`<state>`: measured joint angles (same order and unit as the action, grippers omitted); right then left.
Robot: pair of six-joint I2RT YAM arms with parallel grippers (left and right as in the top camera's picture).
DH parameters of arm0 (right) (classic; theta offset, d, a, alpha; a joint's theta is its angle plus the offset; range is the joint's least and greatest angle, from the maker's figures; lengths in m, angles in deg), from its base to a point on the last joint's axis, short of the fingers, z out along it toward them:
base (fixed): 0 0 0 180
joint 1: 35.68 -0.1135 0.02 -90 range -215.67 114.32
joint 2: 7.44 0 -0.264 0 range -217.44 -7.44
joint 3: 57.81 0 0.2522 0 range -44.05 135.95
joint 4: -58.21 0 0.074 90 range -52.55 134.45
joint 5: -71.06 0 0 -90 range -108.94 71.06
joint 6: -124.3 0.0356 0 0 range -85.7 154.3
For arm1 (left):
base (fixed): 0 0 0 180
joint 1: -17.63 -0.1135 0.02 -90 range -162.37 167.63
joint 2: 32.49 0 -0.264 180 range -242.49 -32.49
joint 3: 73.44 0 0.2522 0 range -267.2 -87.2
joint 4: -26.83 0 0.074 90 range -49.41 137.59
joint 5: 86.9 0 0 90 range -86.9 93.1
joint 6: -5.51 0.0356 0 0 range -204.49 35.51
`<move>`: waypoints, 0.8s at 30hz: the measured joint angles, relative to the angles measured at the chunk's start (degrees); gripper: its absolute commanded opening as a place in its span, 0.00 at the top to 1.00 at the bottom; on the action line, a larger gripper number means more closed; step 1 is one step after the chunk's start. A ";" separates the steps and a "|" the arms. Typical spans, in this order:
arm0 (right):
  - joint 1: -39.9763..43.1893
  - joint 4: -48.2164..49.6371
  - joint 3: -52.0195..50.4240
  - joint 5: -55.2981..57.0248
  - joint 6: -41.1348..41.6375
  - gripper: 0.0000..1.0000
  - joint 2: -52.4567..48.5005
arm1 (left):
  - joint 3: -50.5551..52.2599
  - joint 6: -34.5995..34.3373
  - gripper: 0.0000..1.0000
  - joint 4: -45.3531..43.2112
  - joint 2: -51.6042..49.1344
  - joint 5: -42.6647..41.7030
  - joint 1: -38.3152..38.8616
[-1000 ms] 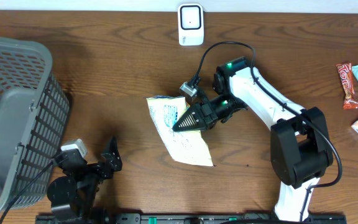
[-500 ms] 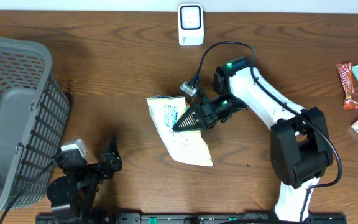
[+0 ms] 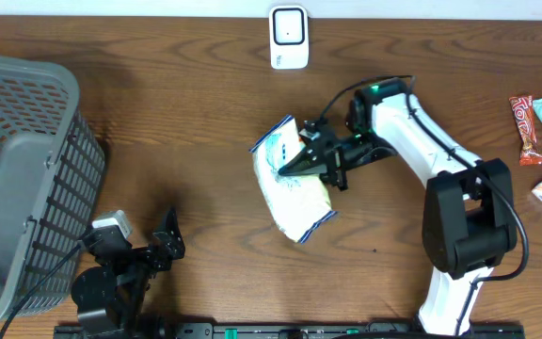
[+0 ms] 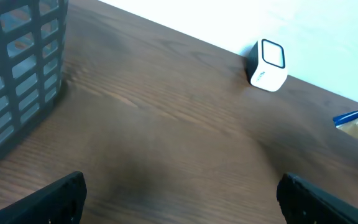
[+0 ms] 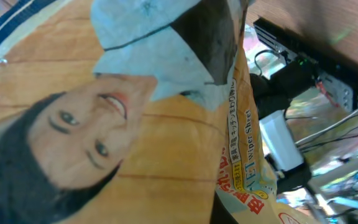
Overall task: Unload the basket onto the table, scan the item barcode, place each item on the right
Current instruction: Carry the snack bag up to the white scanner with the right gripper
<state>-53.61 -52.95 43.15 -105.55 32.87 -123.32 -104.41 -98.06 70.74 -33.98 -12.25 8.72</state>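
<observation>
Right gripper [image 3: 283, 170] clamped shut on the white packet [image 3: 294, 198]; packet sits at the fingertips and extends below them, tilted. Scanner [image 3: 289, 38] lies beyond the claw, well apart. Left gripper [image 4: 179, 186]: jaws spread wide.

White R arm [image 3: 426, 141], blk R hand [image 3: 284, 171] (green LED).

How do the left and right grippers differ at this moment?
The left gripper is open and empty beside the basket; the right gripper is shut on the wipes packet. The left sits at the table's near edge, the right mid-table. Both are black.
</observation>
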 measured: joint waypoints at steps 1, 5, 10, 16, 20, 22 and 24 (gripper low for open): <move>0.13 0.57 0.00 0.00 0.39 0.99 0.00 | 0.00 0.00 0.02 0.02 0.00 0.00 0.00; 0.13 14.21 -0.17 0.83 -5.60 0.99 0.00 | 0.00 0.00 0.02 0.02 0.00 -0.02 0.00; 0.13 32.30 -0.20 9.14 -10.23 0.99 0.00 | 0.00 0.00 0.02 0.00 0.00 0.00 0.00; 0.15 71.71 0.00 21.62 -0.11 0.99 -0.02 | 0.00 0.00 0.02 0.04 0.00 0.02 0.00; 0.13 80.72 3.04 30.56 5.92 0.99 -0.02 | 0.00 0.00 0.02 0.02 0.00 0.00 0.00; 0.04 83.12 6.93 37.48 7.82 0.99 -0.02 | 0.00 0.00 0.02 0.02 0.00 0.00 0.00; -0.26 84.80 10.49 44.87 8.22 0.99 -0.50 | 0.00 0.00 0.02 0.02 0.00 0.00 0.00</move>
<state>-53.87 31.85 53.64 -60.68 41.08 -123.82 -104.41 -98.06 70.76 -33.98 -12.25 8.72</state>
